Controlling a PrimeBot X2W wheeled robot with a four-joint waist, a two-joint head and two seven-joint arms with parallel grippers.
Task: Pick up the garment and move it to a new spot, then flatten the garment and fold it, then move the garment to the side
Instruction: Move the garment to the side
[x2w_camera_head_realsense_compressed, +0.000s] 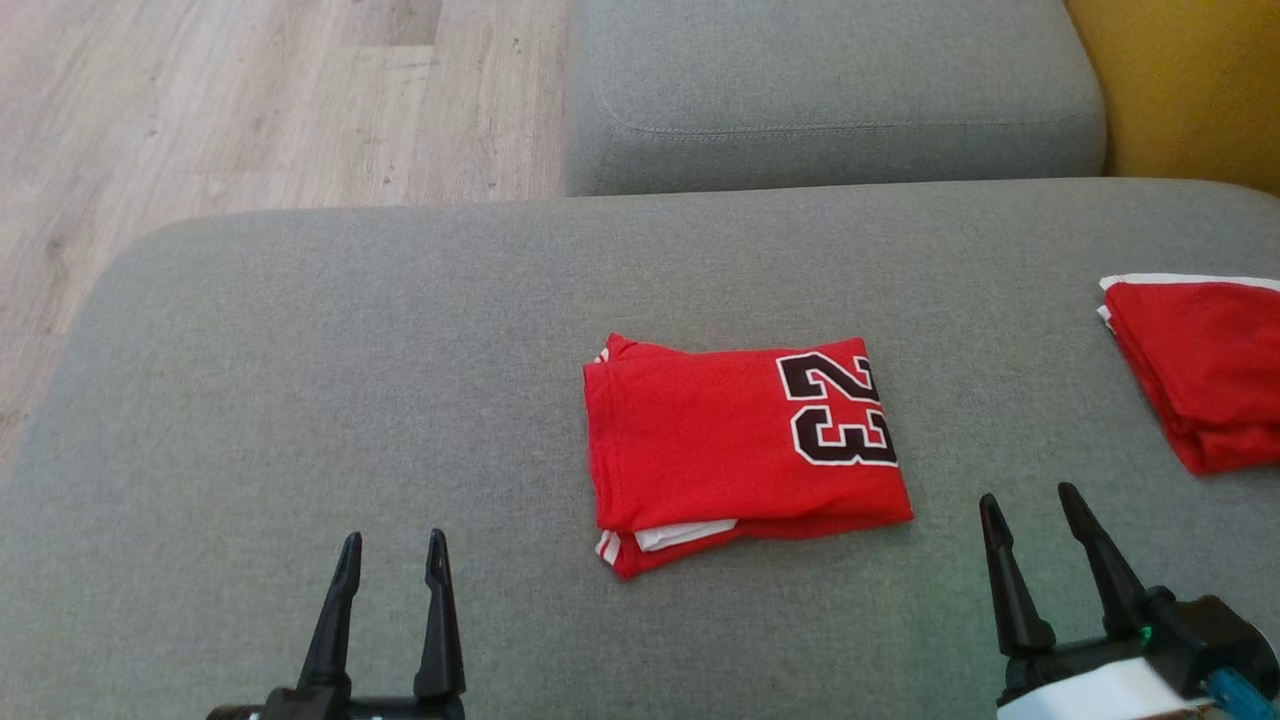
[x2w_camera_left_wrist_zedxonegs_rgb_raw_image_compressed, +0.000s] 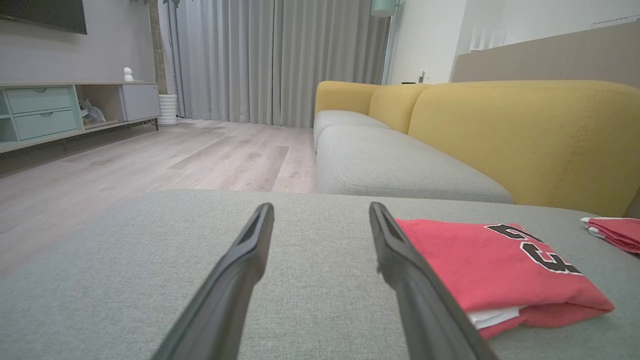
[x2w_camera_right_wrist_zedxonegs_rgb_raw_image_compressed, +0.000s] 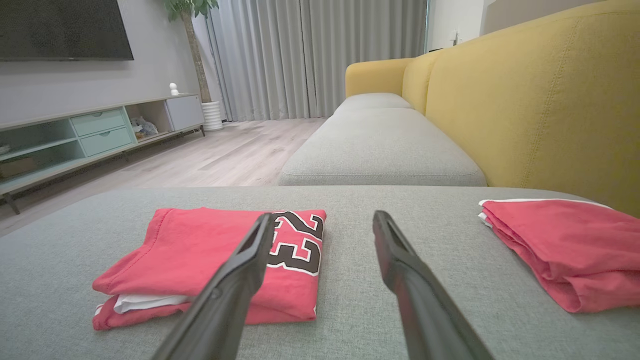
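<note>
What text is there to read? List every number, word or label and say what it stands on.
"23": black numerals edged in white, on the folded red fabric jersey lying on the grey fabric sofa cushion.
The second folded red garment with white trim: no print shows.

Domestic living room. Indicators: yellow-backed sofa (x2w_camera_right_wrist_zedxonegs_rgb_raw_image_compressed: 550, 110) at 2 o'clock, wall television (x2w_camera_right_wrist_zedxonegs_rgb_raw_image_compressed: 60, 30) at 10 o'clock, media cabinet (x2w_camera_right_wrist_zedxonegs_rgb_raw_image_compressed: 100, 131) beneath, floor-length curtains (x2w_camera_right_wrist_zedxonegs_rgb_raw_image_compressed: 320, 55) at 12 o'clock, apparently a potted tree (x2w_camera_right_wrist_zedxonegs_rgb_raw_image_compressed: 194, 55) alongside.
</note>
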